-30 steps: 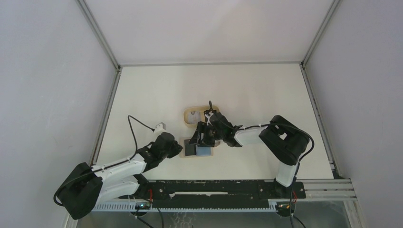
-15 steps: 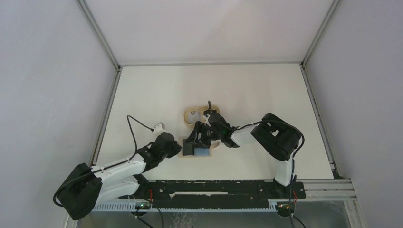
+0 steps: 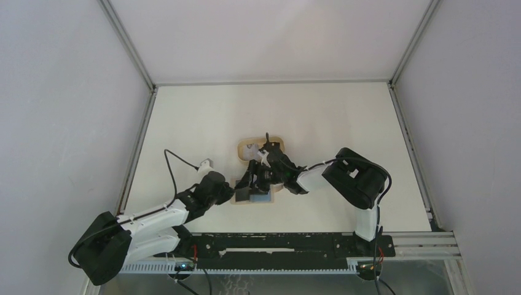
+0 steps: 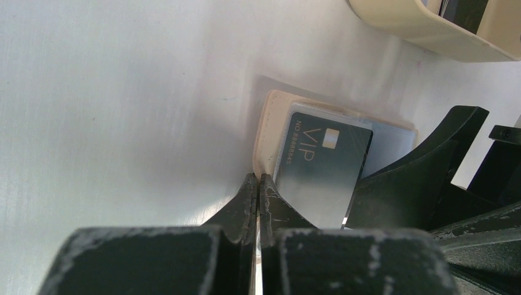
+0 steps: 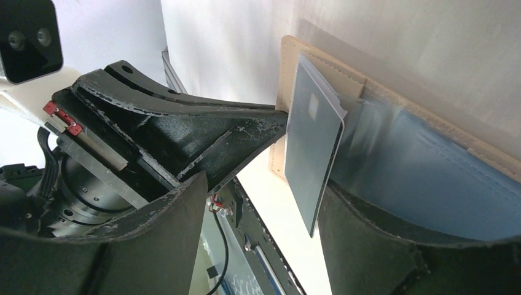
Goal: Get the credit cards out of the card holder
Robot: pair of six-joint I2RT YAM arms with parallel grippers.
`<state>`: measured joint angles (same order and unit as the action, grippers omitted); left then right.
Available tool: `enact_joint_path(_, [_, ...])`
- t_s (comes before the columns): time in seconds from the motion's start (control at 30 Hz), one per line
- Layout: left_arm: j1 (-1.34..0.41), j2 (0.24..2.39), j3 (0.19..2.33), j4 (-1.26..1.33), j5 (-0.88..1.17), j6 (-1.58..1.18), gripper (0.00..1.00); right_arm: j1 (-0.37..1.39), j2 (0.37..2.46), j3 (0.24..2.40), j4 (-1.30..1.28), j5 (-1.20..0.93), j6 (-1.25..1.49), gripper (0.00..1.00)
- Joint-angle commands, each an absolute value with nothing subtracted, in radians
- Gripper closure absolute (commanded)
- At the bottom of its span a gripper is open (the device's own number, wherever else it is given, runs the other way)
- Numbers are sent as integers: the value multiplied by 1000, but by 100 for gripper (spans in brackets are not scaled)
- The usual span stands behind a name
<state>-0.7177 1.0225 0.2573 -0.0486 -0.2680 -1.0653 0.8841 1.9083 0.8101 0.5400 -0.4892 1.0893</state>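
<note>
Top external view: both arms meet near the middle of the white table [image 3: 196, 117], which carries everything we list below.
Tray: a beige oval tray [image 3: 241, 149] with a raised rim lies on the table just beyond the right gripper [image 3: 253, 182]. Something dark sits in it, and we cannot tell what.
Left gripper: the left gripper [image 4: 258, 184] is clenched tight, with no gap between its fingers. Its tips rest against the tan edge of the card holder [image 4: 266, 132]. We cannot tell whether any of that edge is pinched between them.
Right gripper: its jaws stand spread wide and grasp nothing that we can see. It faces the left gripper from the opposite side of the card holder, tips down over it.
Card holder: it lies opened flat on the table, straight ahead of the left fingertips and touching them, and beneath the right gripper's spread jaws. Its grey-blue lining [image 5: 424, 178] shows beside one right finger [image 5: 375, 246].
Card: a dark card [image 4: 321, 163] marked VIP lies on the holder, just past the left fingertips. In the right wrist view it is tilted, one end raised off the lining, standing between the right gripper's fingers and close against one of them. We cannot tell whether it touches.
</note>
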Motion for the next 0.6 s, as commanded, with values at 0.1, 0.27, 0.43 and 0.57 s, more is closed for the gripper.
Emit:
enact_joint_path(0.1, [-723,1013,211,-143,-262,-1063,100,879,1899,783,688,-519,1135,29])
enact_joint_path(0.27, [-723,1012,212,-146,-264,-1063,100,860,1885,760,730,-534,1166,30])
enact_joint_path(0.43, [-724,1016,212,-145,-264,-1061,100,836,1861,727,772,-545,1197,30])
enact_joint_path(0.57, [-723,1019,213,-143,-262,-1061,100,825,1848,710,795,-553,1207,31])
